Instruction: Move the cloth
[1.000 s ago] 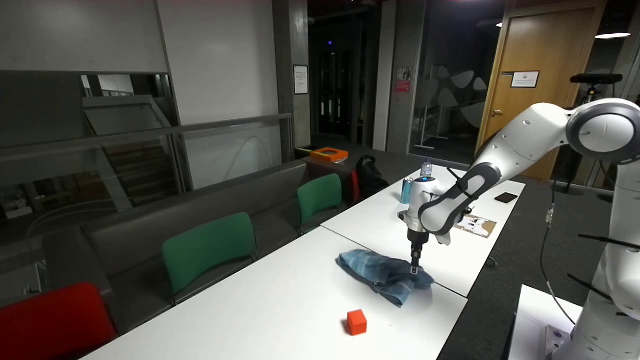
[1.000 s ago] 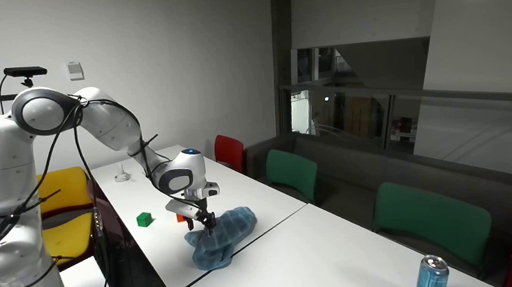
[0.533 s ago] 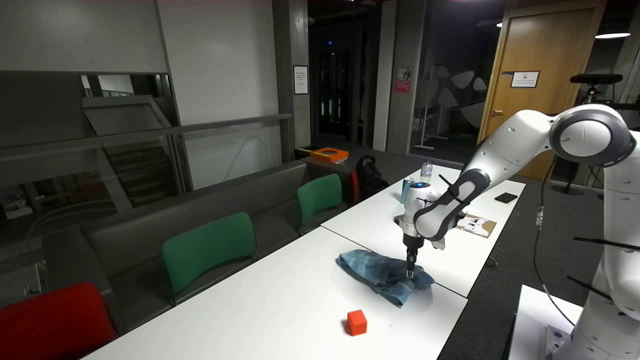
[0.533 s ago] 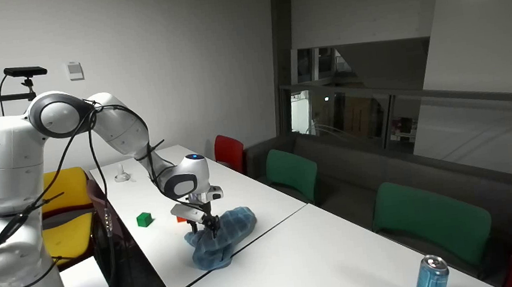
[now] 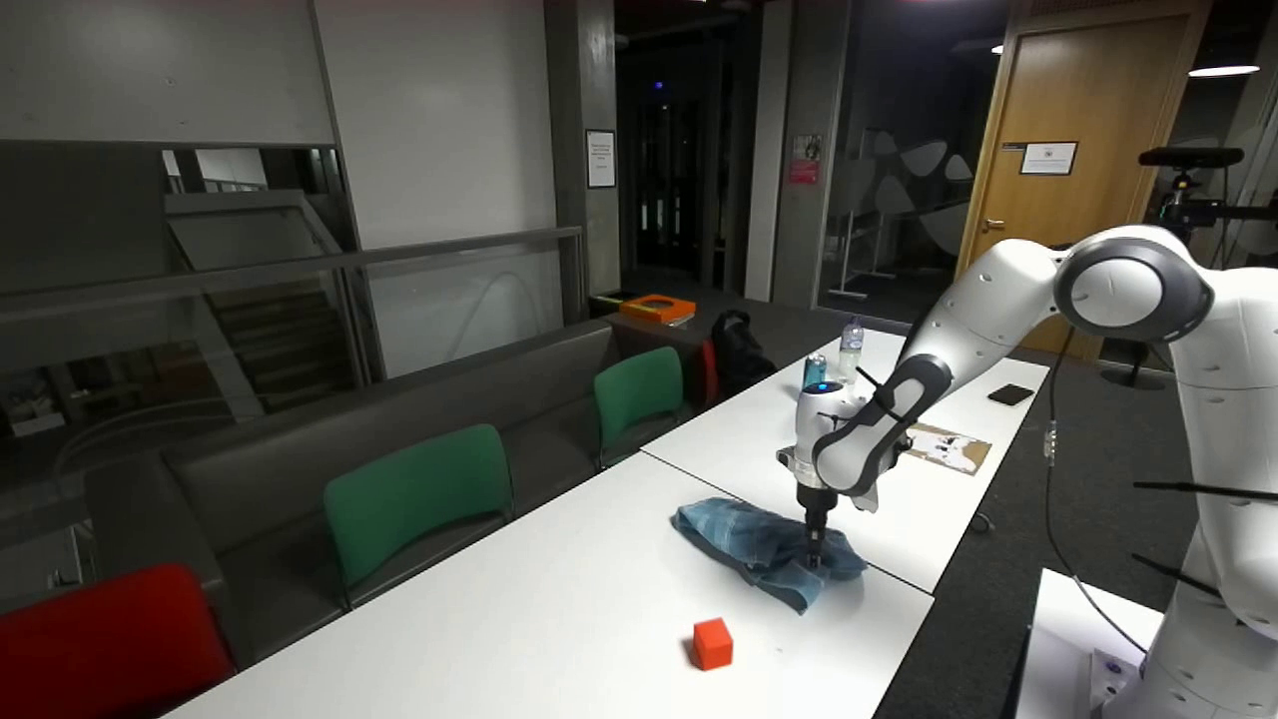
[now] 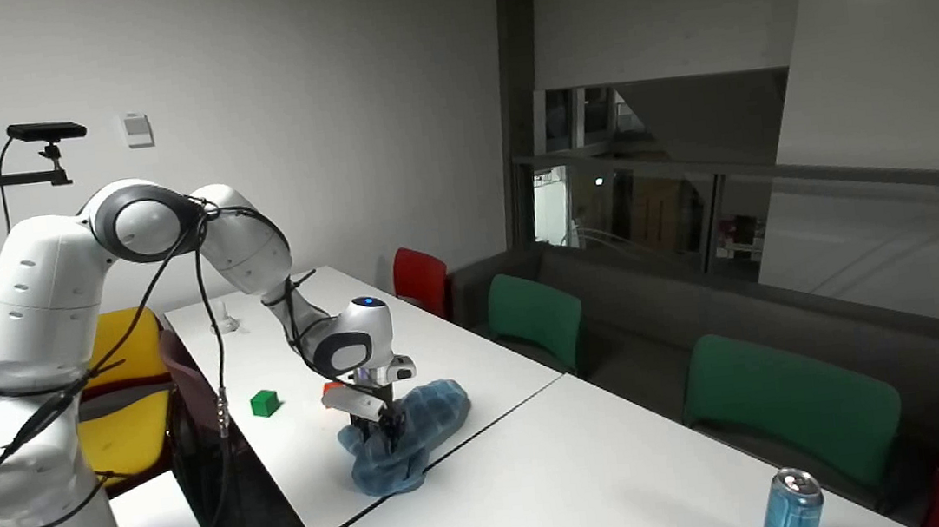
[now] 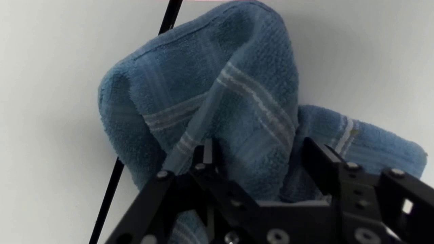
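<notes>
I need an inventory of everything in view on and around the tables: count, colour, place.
Tables: three, white, two adjoining
Cloth: one, blue, where two tables meet
Red cube: one, red, near cloth
Green cube: one, green, table edge
Can: one, blue, on table
Bottle: one, clear, near can
Phone-like slab: one, black, table edge
Sheet: one, brown-white, on table
Unclear item: one, white, far end
Chairs: at least five, green, red, yellow, around tables
Sofa: one, dark grey, behind chairs
Dark bundle: one, black, beside table
Camera: at least one, black, above table level
Arm: one, white, over tables
Gripper: one, black, at cloth
</notes>
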Action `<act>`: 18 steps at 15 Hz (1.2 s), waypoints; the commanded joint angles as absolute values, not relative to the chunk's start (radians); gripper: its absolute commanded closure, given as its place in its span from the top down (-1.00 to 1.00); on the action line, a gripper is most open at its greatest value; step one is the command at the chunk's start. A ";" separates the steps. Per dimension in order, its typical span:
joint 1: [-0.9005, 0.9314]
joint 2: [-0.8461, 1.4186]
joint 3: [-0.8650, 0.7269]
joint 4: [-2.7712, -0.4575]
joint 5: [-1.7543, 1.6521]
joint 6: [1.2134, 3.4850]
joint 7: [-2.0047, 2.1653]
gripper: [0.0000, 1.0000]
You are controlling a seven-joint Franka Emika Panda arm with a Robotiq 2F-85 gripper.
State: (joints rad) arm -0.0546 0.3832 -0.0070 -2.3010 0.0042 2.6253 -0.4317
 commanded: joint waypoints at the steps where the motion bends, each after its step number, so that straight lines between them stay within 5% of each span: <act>1: -0.078 0.397 0.008 -2.270 -0.034 2.599 -0.426 -0.17; 7: -0.073 0.332 0.002 -2.308 -0.037 2.593 -0.394 -1.00; 18: -0.063 -0.123 -0.023 -2.609 0.063 2.700 -0.357 -0.98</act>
